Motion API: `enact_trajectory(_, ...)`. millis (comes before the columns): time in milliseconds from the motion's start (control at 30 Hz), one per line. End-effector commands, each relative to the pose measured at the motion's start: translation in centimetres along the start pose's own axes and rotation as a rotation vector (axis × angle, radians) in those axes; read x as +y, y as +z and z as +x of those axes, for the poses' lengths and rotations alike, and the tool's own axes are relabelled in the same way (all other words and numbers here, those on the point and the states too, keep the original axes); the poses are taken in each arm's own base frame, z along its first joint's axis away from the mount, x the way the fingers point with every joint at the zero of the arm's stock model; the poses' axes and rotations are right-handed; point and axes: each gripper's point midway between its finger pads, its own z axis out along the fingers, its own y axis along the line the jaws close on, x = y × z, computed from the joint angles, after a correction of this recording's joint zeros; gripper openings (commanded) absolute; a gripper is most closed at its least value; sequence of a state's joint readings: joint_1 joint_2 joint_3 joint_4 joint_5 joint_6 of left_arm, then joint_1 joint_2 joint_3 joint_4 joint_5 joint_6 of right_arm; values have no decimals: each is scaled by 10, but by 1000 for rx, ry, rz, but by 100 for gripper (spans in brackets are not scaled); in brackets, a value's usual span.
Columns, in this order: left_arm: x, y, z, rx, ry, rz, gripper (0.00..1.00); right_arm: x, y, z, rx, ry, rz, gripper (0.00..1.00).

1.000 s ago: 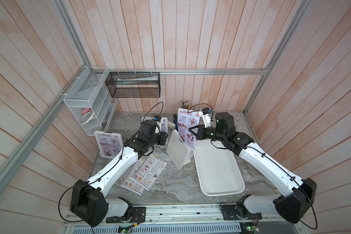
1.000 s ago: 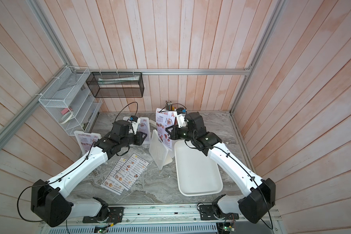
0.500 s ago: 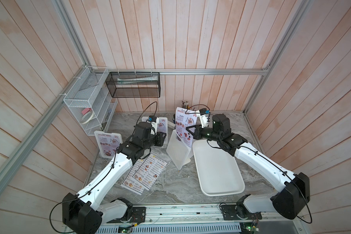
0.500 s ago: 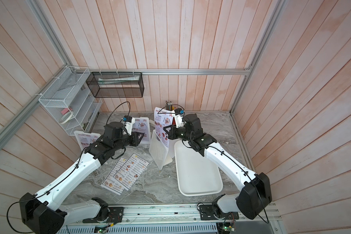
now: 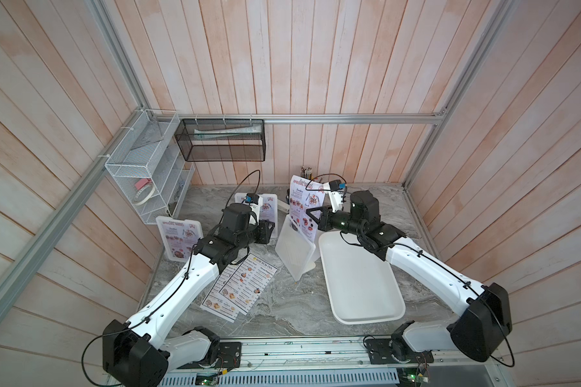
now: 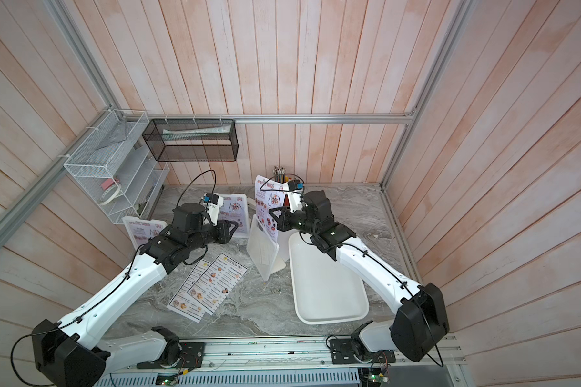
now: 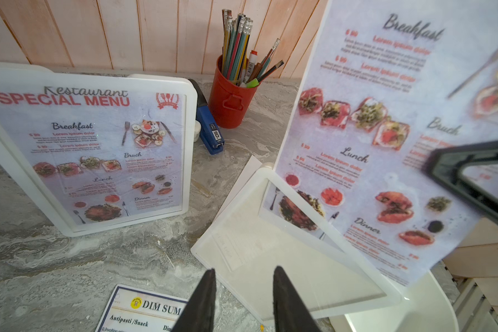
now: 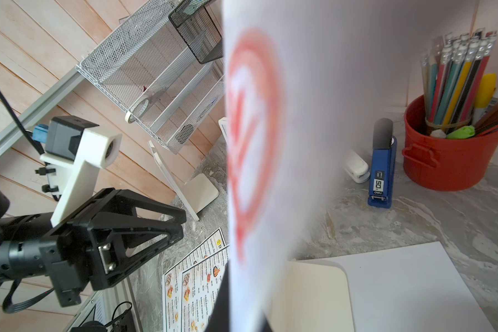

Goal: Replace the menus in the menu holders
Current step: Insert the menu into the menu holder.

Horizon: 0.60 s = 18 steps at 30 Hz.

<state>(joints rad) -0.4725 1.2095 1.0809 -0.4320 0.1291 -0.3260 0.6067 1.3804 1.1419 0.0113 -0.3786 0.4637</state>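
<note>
SPECIAL MENU sheet (image 5: 303,206): held upright over the middle menu holder (image 5: 294,251), with its lower corner seen behind the clear pane.
Right gripper (image 5: 311,214): pinched shut on the sheet's edge.
Left gripper (image 7: 242,273): jaws spread, nothing gripped, held just beside the holder.
DIM SUM INN menus (image 5: 242,284): laid flat and overlapped on the marble table (image 5: 282,311).
White tray (image 5: 359,284): placed beside the holder.
</note>
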Motion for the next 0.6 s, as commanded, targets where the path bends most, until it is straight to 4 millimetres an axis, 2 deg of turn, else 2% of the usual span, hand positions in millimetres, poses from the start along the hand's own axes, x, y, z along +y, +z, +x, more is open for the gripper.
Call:
enact_trajectory(0, -1, -3, 2, 0, 8, 0, 36, 2, 2, -2, -37, -42, 0, 0)
enact_trajectory(567, -1, -1, 2, -2, 9, 2, 36, 1, -7, 0, -144, -75, -8, 0)
